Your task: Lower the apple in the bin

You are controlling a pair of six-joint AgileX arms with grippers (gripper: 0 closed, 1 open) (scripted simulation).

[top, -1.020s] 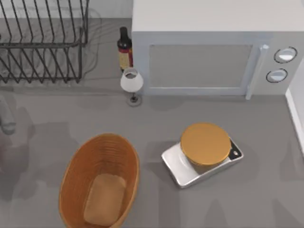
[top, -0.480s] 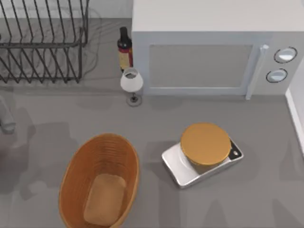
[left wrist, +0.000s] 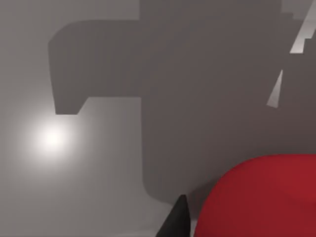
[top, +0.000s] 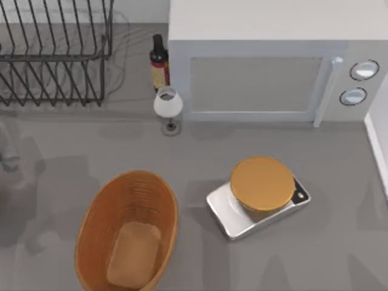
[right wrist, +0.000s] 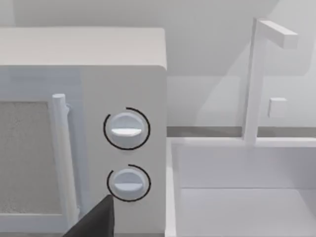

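The apple (left wrist: 261, 197) is red and smooth and sits very close in the left wrist view, above the grey tabletop and its shadow. My left gripper (left wrist: 232, 224) is shut on it, and one dark fingertip (left wrist: 177, 222) presses against its side. My left arm (top: 7, 151) is faint at the table's far left edge, to the upper left of the bin. The bin (top: 97, 224), an oval wicker basket with a tan bottom, stands at the front left with nothing in it. A dark part of my right gripper (right wrist: 94, 222) faces the microwave's knobs.
A silver scale (top: 224, 212) with an orange disc (top: 262, 183) lies right of the bin. Along the back stand a white microwave (top: 254, 79), a black wire dish rack (top: 54, 54), a dark bottle (top: 159, 63) and a small white wine glass. A white sink (right wrist: 237, 192) is at the right edge.
My left arm has shifted only slightly at the left edge, and its shadows on the table have moved with it. Nothing else has moved.
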